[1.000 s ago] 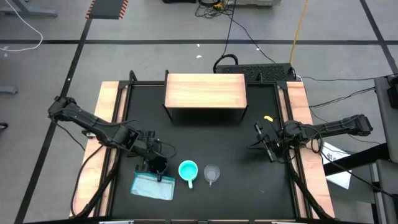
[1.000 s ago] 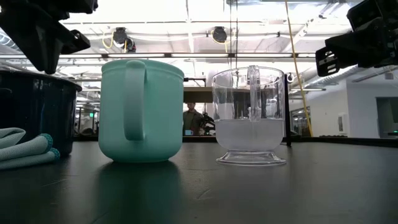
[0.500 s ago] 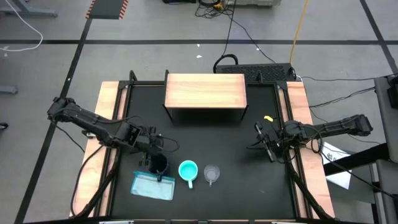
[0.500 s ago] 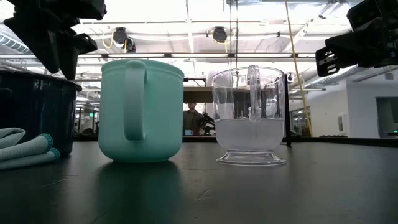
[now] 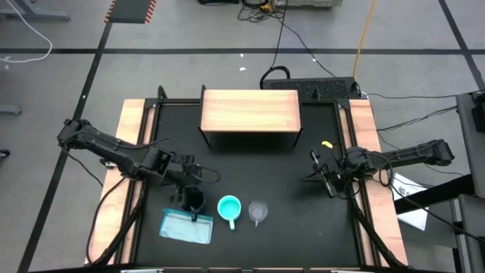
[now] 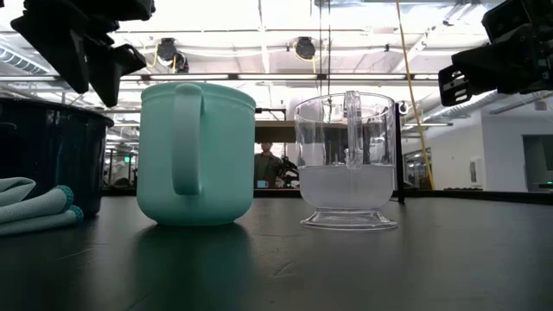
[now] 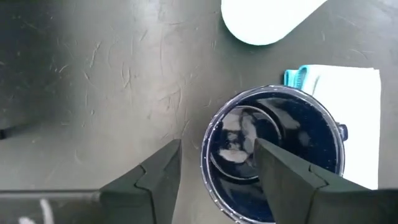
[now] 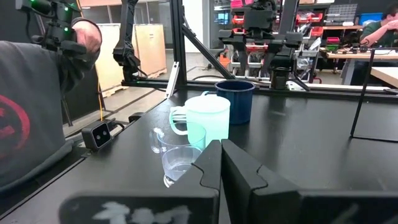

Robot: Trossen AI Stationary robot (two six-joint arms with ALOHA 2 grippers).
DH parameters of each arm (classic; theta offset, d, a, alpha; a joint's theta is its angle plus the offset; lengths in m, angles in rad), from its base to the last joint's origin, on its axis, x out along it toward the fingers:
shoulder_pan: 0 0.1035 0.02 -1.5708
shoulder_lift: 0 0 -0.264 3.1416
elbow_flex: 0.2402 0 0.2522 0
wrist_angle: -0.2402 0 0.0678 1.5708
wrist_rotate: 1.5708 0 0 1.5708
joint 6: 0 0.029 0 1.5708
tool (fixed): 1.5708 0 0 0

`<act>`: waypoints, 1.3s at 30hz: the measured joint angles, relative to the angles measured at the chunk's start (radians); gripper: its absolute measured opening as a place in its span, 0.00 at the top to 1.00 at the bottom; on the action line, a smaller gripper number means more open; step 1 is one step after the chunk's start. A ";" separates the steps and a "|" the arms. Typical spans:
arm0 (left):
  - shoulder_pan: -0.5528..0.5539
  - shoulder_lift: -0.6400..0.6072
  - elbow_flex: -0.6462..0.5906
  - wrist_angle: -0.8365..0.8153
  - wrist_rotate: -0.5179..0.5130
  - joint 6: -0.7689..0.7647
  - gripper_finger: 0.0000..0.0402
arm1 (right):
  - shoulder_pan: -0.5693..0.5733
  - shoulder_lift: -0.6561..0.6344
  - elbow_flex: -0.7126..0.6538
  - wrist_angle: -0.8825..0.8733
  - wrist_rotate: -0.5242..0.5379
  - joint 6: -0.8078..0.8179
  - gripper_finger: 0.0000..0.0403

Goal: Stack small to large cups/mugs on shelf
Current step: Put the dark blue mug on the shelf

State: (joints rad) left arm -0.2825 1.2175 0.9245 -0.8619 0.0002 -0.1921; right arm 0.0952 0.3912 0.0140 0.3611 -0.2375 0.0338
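Observation:
The dark navy mug, the turquoise mug and the clear cup stand upright in a row on the black table near its near edge. The wooden shelf stands at the far middle with nothing on top. My left gripper is open just far of and above the dark mug. In the left wrist view one finger shows over the mug's mouth and the other outside its rim. My right gripper is shut and empty at the table's right side.
A folded light-blue cloth lies just near of the dark mug, its edge against the mug's base. Light wooden strips line the table's left and right sides. A person's sleeve shows beyond the table.
My left gripper has drawn back from right over the dark mug a short way toward the table's far edge. The mug, which it hid in the high view before, now shows there and stands where it was.

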 joint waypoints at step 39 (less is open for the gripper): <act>0.001 0.010 -0.109 0.018 -0.032 -0.055 0.49 | 0.000 0.000 0.000 0.001 0.000 0.000 1.00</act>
State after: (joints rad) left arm -0.2817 1.2274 0.8154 -0.8437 -0.0320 -0.2468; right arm 0.0952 0.3912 0.0139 0.3618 -0.2375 0.0338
